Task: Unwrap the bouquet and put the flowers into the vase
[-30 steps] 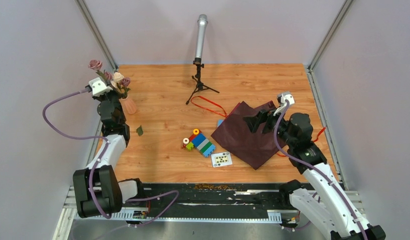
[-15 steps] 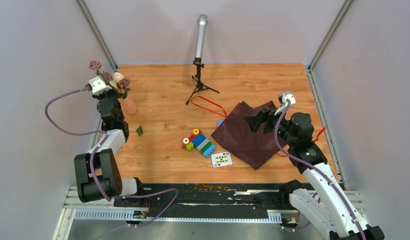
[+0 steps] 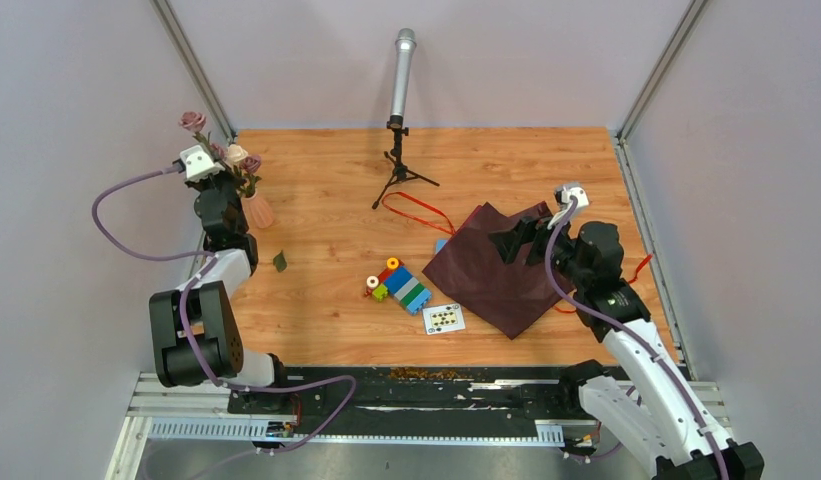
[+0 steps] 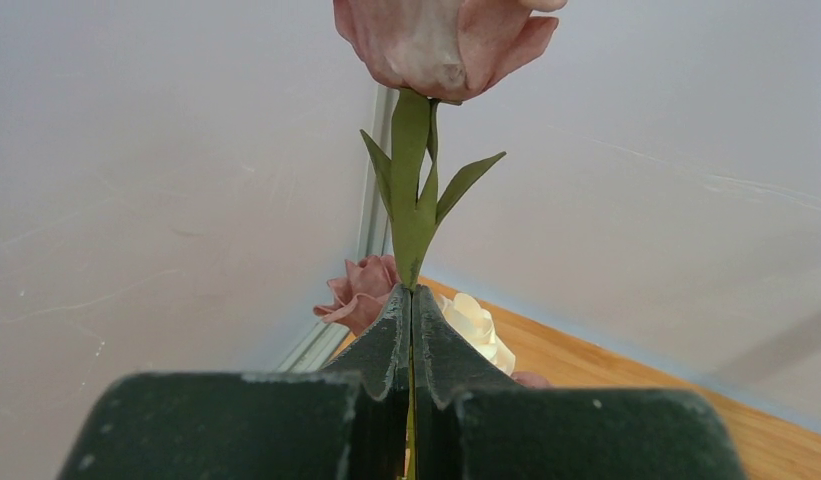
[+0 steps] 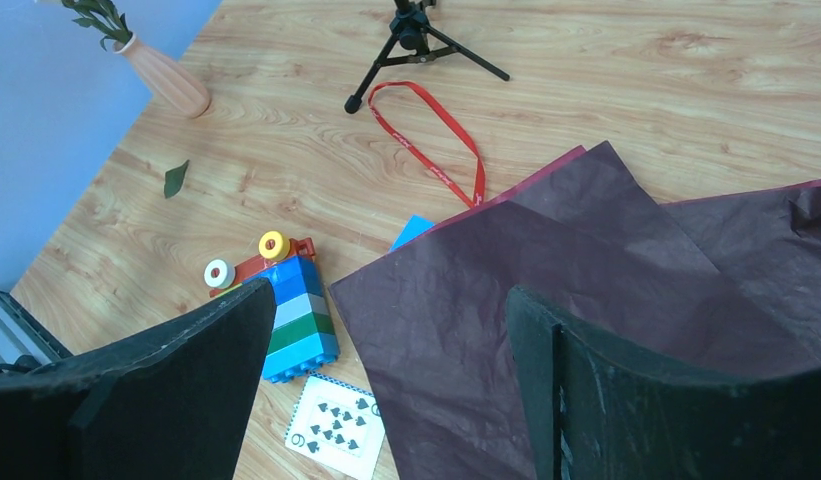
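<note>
Stem (image 4: 414, 215) first: your left jaws are clamped together on it just under the purple rose (image 4: 446, 35), which stands upright above them. The vase (image 3: 258, 211) sits below and slightly to one side of those jaws, with other flowers (image 4: 473, 322) already in it just beyond the tips. The stem's lower end is hidden, so line it over the narrow neck, come down straight and slow, and let go only once it seats. Your right jaws stand wide apart, holding nothing, with the paper (image 5: 546, 290) beneath them.
</note>
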